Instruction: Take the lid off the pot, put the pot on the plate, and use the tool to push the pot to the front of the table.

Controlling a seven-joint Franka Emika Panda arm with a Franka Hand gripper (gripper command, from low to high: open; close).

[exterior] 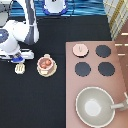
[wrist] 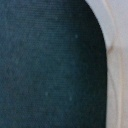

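Exterior view: the gripper [exterior: 19, 59] sits low at the left, right over the tool [exterior: 20, 68]; finger spread can't be told. Just beside it, the pot [exterior: 45, 63] rests on the plate [exterior: 46, 72]. The lid [exterior: 80, 49] lies on the stove [exterior: 120, 75]. Wrist view: black table [wrist: 45, 70], pale curved edge [wrist: 114, 45], unidentifiable.

Black table [exterior: 60, 105] with kitchen toys on it

Toward the exterior view's left lie the tool [exterior: 20, 68] and, just beside it, the plate [exterior: 46, 71]. The stove [exterior: 90, 75] covers the right side, and the sink is set in its lower part. The gripper [exterior: 18, 58] hangs at the tool's upper end. The wrist view shows dark tabletop [wrist: 45, 65] and a pale curved edge.
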